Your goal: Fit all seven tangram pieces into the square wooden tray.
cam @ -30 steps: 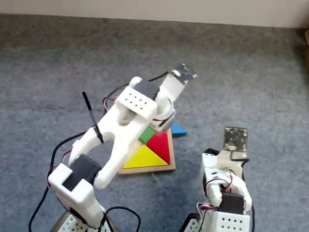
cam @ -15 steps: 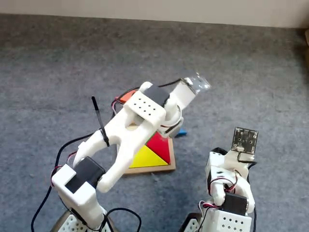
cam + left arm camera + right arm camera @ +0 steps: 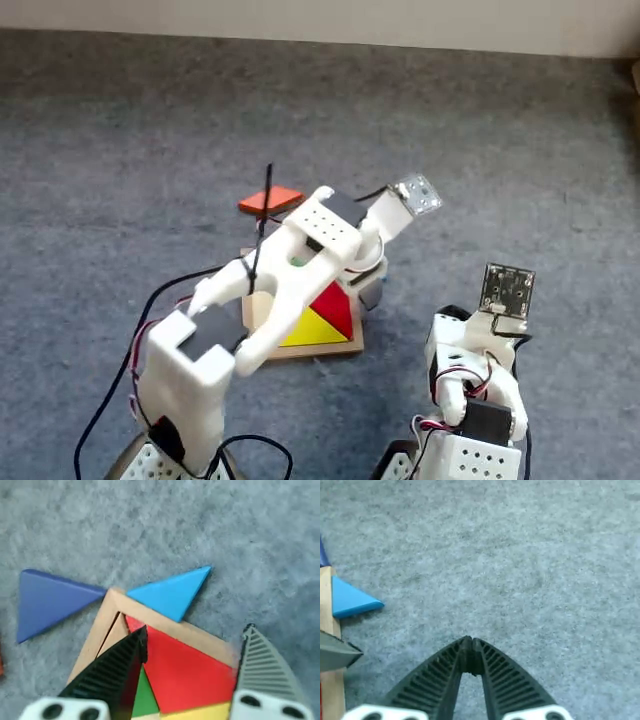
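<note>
Outside the tray [image 3: 197,632] — two blue triangles [image 3: 47,602] [image 3: 170,592], one orange piece [image 3: 271,201]

In the tray [image 3: 107,617], three pieces [image 3: 190,670] side by side, beneath the left gripper [image 3: 195,629]. Against its rim outside, a rim triangle [image 3: 170,592]; just beside that corner, a corner triangle [image 3: 47,602]. Behind the tray, apart, a flat piece [image 3: 271,201]. Well right, over carpet [image 3: 520,555], the right gripper [image 3: 470,652].

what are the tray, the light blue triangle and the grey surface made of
The tray looks like unpainted light wood: matte, pale tan rim. The light blue triangle is probably painted wood, given its smooth even colour and thick crisp edge, though it could be plastic. The grey surface looks like felt or short-pile carpet, with a fuzzy, fibrous texture.
</note>
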Available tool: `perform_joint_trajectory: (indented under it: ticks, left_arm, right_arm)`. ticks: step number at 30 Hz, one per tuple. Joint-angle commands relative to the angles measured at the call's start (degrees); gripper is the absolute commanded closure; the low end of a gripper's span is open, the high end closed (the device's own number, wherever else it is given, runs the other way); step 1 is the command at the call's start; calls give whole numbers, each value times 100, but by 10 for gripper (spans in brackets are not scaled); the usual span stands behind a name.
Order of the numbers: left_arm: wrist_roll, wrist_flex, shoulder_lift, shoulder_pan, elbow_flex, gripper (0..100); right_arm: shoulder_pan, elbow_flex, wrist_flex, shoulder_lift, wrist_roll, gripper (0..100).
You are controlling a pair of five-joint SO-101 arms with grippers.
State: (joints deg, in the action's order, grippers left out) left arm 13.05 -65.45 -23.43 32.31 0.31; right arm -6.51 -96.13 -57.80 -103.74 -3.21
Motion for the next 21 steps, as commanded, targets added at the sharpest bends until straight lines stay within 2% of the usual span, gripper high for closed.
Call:
perform_joint_trajectory:
  ticks: [1,11,16,21]
  left_arm:
    - [44,176,-365,22,-760,702]
    - [53,149,-1473,13,-1754,729]
    - [677,-158,-1684,66,-2062,792]
    - [695,-580,-1938,48,-2492,813]
  right_arm:
    - [-57,-840,127,-31,0,983]
    - [-57,-840,127,-31,0,983]
    - [-57,-840,127,-31,0,983]
    - [-57,-840,127,-31,0,983]
